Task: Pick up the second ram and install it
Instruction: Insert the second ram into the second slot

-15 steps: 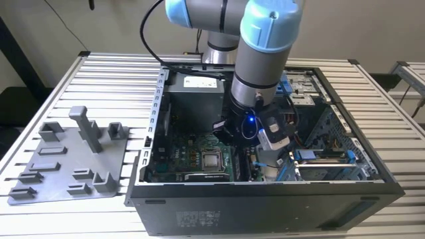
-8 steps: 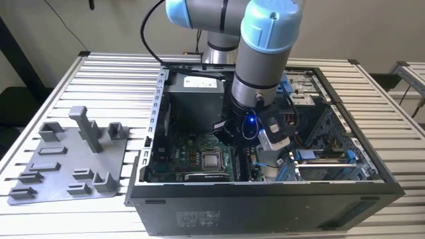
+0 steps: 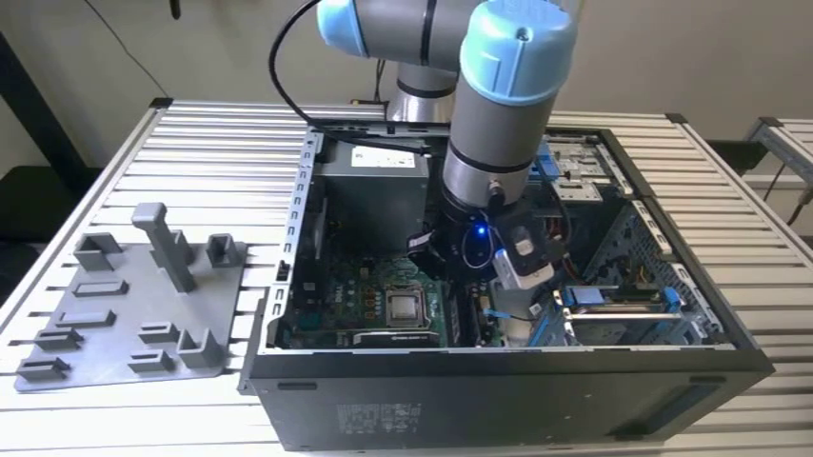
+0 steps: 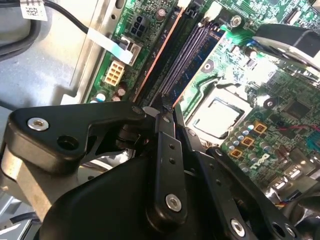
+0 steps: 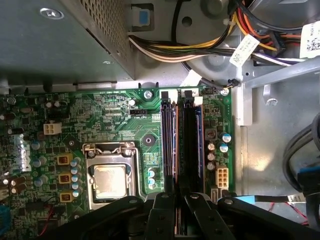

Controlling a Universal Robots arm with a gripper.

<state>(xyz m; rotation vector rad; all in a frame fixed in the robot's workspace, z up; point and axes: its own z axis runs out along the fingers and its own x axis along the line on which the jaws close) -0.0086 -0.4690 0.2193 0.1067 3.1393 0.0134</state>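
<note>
Black gripper (image 5: 176, 212) low centre of frame, fingers drawn narrow over the memory slots (image 5: 181, 142).
Second ram (image 5: 173, 145) apparently between fingers; misalignment risks jamming or bending in slot.

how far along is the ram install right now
Stick picked up, by the look of it: the grey tray beside the PC case holds no stick. In hand: the gripper is down inside the case over the memory slots, its fingers close together around a thin edge in line with them. Left: whether the stick is fully seated can't be told.
</note>
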